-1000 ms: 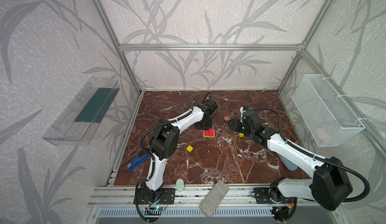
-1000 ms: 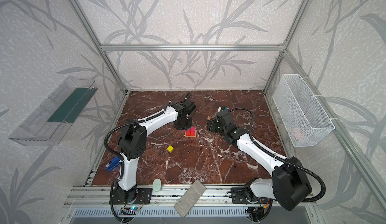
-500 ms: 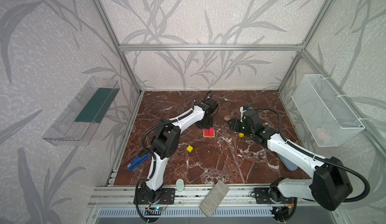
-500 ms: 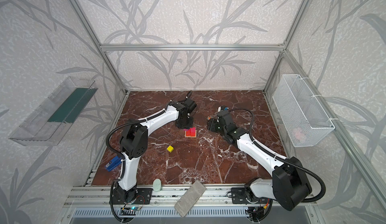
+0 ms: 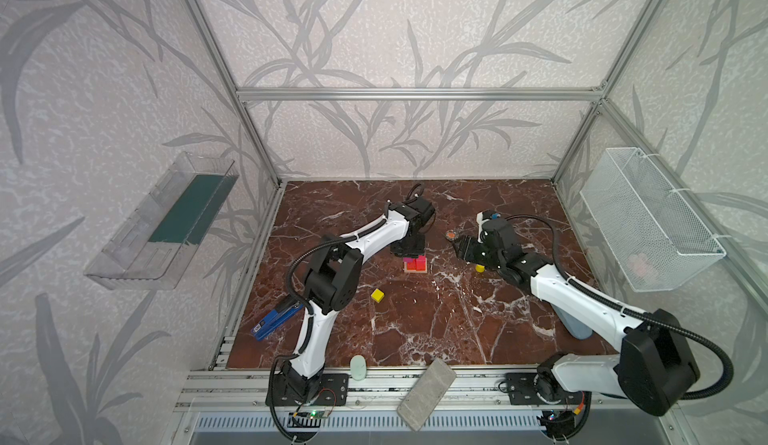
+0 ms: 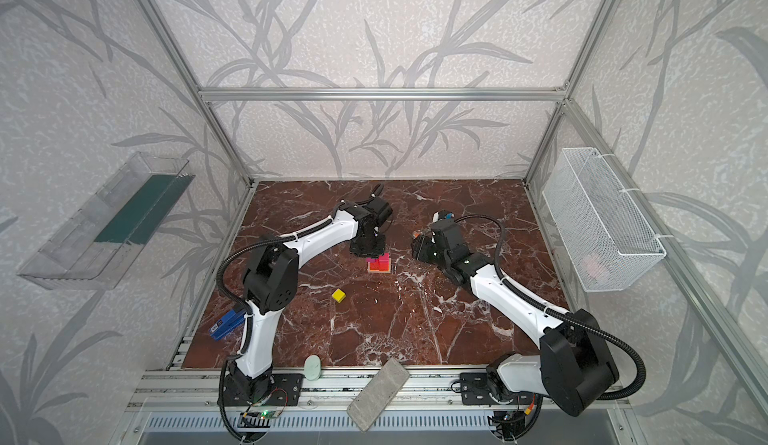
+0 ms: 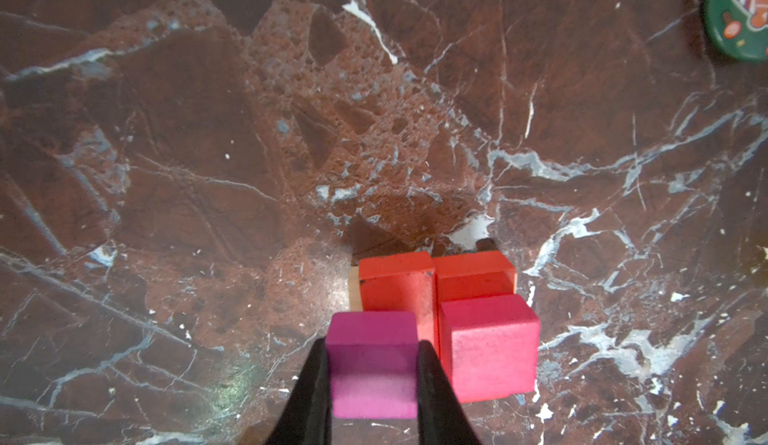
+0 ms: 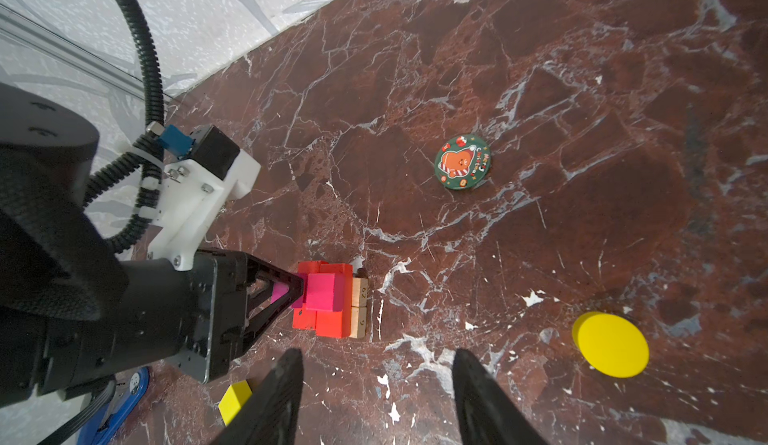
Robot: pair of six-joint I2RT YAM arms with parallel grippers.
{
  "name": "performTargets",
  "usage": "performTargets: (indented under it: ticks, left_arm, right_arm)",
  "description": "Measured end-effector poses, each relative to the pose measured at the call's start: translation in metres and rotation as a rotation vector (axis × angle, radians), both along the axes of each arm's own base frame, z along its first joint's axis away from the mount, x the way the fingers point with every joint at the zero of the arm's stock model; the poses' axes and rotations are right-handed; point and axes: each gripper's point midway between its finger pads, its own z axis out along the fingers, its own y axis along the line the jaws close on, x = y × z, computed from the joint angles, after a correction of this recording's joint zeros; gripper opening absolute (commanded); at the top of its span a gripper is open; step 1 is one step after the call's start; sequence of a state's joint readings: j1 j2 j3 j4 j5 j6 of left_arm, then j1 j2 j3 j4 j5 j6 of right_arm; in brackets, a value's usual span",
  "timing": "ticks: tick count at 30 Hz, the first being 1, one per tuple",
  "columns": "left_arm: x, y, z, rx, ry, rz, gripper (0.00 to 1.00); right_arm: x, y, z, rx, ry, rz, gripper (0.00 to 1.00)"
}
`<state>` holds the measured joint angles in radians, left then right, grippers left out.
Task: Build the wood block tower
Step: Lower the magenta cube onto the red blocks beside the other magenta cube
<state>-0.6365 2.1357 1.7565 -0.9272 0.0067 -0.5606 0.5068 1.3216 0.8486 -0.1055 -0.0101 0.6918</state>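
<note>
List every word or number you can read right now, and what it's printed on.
"Merry Christmas": round green badge, along its edge.
"62": end face of one tan bar.
"9": end face of the second tan bar, beside it.
Blue stapler: small white label, too small to read.

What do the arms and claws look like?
Left arm and right arm: white shells, black joints, black corrugated cable run outside. Left claw and right claw: black, two tapered fingers each. Blue connector on the left wrist.
</note>
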Motion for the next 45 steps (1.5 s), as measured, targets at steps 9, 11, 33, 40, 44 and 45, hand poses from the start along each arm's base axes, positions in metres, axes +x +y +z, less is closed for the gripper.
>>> performTargets:
  ticks: [9, 11, 33, 40, 44, 45]
  left_arm:
    - [0.0019, -0.002, 0.0026, -0.008, -0.006, 0.001, 0.2]
    - [0.0018, -0.002, 0.0022, -0.008, -0.005, 0.001, 0.21]
    - [0.0005, -0.0034, -0.0027, -0.011, 0.011, 0.006, 0.24]
    - [0.0004, -0.0038, -0.0026, -0.014, 0.012, 0.007, 0.26]
    - [0.0002, -0.0041, -0.0026, -0.015, 0.013, 0.008, 0.27]
    - [0.0002, -0.0042, -0.0026, -0.016, 0.013, 0.008, 0.27]
  right_arm:
    - [0.0009, -0.0004, 0.0007, 0.002, -0.003, -0.002, 0.59]
    - [0.001, -0.0006, 0.0007, 0.002, -0.003, -0.002, 0.59]
    - [0.0012, -0.0009, 0.0007, 0.003, -0.003, -0.002, 0.59]
    - [0.0011, -0.0008, 0.0007, 0.004, -0.002, -0.002, 0.59]
    - [0.0011, -0.0008, 0.0007, 0.004, -0.002, -0.002, 0.59]
    - [0.0011, -0.0008, 0.0007, 0.004, -0.002, -0.002, 0.58]
